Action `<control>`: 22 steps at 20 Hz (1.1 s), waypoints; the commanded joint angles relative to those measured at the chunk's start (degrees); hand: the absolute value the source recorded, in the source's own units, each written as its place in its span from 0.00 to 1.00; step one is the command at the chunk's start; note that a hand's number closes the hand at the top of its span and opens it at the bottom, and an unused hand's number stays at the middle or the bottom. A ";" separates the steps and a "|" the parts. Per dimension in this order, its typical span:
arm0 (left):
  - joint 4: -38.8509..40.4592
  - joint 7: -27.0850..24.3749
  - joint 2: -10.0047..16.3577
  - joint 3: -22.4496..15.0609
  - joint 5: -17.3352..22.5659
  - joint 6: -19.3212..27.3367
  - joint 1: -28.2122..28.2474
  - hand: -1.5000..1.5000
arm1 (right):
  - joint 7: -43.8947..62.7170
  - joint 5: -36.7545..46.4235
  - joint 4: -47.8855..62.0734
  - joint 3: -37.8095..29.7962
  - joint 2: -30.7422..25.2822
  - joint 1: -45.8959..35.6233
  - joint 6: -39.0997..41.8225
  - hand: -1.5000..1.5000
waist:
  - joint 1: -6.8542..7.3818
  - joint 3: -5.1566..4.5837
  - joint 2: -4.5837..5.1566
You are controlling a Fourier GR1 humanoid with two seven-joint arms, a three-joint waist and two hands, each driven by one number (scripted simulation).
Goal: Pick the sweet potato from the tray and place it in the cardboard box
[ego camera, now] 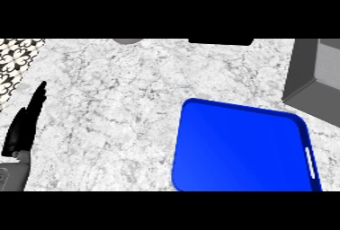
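Tray, near right, lies bare; I can't see the sweet potato. Left robot hand rests open at the left edge, and the right robot hand is out of view. Probably the reach step. Next move: reach the box, far right.

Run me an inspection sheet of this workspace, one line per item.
Surface: marble counter, white and grey.
Job's things: blue tray at lower right, nothing on its visible part; grey box at upper right, cut off by the edge; sweet potato not seen.
Clutter: grey round object and dark object at the far edge.
Hands: left hand open, resting at the left edge; right hand not in view.
Cables: nothing seen.
Surroundings: patterned tiles at upper left.
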 commanded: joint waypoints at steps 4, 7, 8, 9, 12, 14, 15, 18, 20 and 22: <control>-0.15 0.51 -0.06 -0.61 -0.55 -0.68 -1.26 0.50 | 6.38 0.79 5.74 1.97 3.68 -11.40 7.63 1.00 | 1.23 -0.07 0.07; 3.00 -1.06 -0.11 0.21 -0.45 -0.62 -2.61 0.50 | 7.51 1.48 7.67 2.60 5.41 -13.65 7.65 1.00 | 0.57 -0.09 0.32; 0.15 0.16 -0.18 0.40 -0.10 -0.37 -1.18 0.50 | 8.51 1.81 8.13 3.01 7.92 -13.75 6.18 1.00 | 0.80 -0.06 0.00; 0.50 -1.18 -0.71 0.03 -0.36 -0.19 -0.07 0.50 | 8.25 2.22 8.71 3.18 6.72 -14.36 6.80 1.00 | 1.05 -0.04 0.19; 0.57 -0.10 -0.17 -0.24 -0.89 -0.65 -1.21 0.50 | 10.74 3.04 9.87 3.63 9.13 -16.49 4.56 1.00 | 1.43 0.00 0.46; -0.30 0.31 0.94 0.74 0.23 -1.92 -1.82 0.50 | 12.00 3.51 10.53 3.91 12.69 -16.57 1.19 1.00 | 1.57 0.01 0.43; 1.60 -0.13 0.87 1.22 1.01 -2.57 -3.11 0.50 | 12.43 4.22 10.99 4.40 12.35 -16.57 0.86 1.00 | 1.79 0.02 0.91; 2.24 -0.43 -1.04 0.02 -0.66 -0.48 -3.70 0.50 | 14.06 6.22 10.84 5.98 14.13 -17.70 -2.73 1.00 | 1.55 -0.01 0.93; 1.48 -1.36 -0.60 0.20 -0.83 -0.47 -2.66 0.50 | 16.14 5.12 12.85 4.38 14.57 -16.36 -5.11 1.00 | 1.71 0.03 0.97; 2.06 -0.45 -0.38 0.20 -0.94 -0.72 -4.37 0.50 | 20.32 5.07 14.88 4.39 17.44 -17.30 -3.92 0.00 | 1.93 0.03 1.14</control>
